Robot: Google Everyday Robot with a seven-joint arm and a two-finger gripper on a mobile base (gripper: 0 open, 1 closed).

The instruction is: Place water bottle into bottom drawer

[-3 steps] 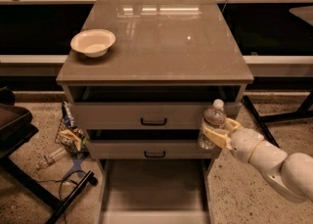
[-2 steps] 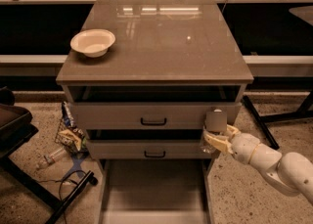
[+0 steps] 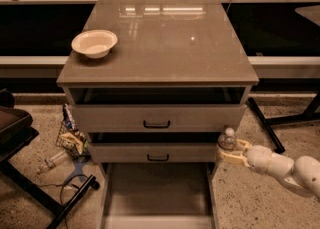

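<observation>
Low at the right edge of view: hand (image 3: pixel 231 151), pale cream-yellow, matte, with stubby blunt fingers (image 3: pixel 244 146) in the same tone. Right behind it, a smooth white wrist segment (image 3: pixel 258 157), rounded like a ball. Then a thin yellowish seam, and a longer white forearm (image 3: pixel 287 168), glossy and tube-shaped, swelling into a fat bulbous shell at the frame's border.

High front view, tool (image 3: pixel 227 151) lower right

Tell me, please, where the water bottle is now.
In the camera view, the water bottle is lower right, held in the gripper beside the lower drawer front, near the bottom drawer's right wall.
</observation>
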